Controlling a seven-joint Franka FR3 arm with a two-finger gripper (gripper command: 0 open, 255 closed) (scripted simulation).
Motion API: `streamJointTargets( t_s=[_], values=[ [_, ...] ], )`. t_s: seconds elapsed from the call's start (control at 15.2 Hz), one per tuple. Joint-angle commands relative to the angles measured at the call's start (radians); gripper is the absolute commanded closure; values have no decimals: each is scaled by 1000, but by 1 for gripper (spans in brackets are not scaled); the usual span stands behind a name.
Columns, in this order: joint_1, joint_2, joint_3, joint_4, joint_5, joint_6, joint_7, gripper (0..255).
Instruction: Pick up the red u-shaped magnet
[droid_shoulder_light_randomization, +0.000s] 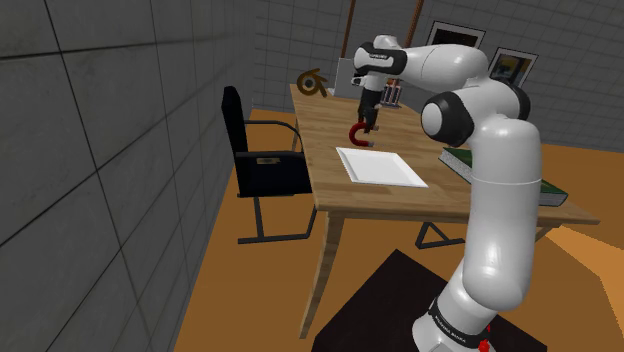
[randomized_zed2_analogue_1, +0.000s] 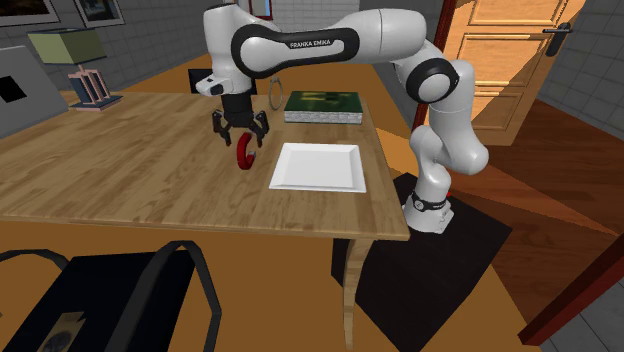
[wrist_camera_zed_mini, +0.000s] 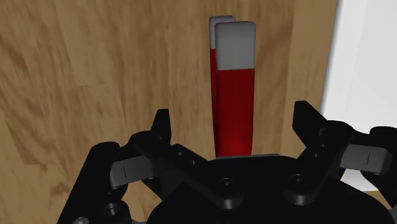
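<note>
Wood-grain worktop (randomized_zed2_analogue_1: 130, 185) in a grey-tiled room: the red U-shaped magnet with grey pole tips (wrist_camera_zed_mini: 234, 95) stands on edge on the boards, its two legs lined up one behind the other in the wrist view. It sits just beside a flat white square tray (randomized_zed2_analogue_1: 316, 166). Directly over it hangs the all-black two-finger tool (randomized_zed2_analogue_1: 240, 132) of the white arm. The fingers (wrist_camera_zed_mini: 161, 127) are spread wide and straddle the magnet with a gap showing on either side, so nothing is clamped. Whether the magnet's lower curve rests squarely on the wood or is tipped cannot be told. Farther out, a thick green book (randomized_zed2_analogue_1: 322, 106) lies beyond the tray, and a black chair (droid_shoulder_light_randomization: 262, 165) is drawn up to the worktop at the shoulder view's left. On this showing the approach and alignment look done. Closing the fingers on the red legs and lifting the magnet off the worktop are not yet done, so the task reads as roughly halfway.
</note>
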Motion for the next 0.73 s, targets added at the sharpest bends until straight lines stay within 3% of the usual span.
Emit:
streamJointTargets(
  t_s=[0.0, 0.07, 0.13, 0.66],
  values=[
    [5, -5, 0, -29, -2, 25, -2, 0],
    [5, -5, 0, -30, -2, 25, -2, 0],
    [3, -2, 0, -26, -1, 24, -3, 255],
    [4, -3, 0, -28, -1, 25, -3, 255]
  ],
)
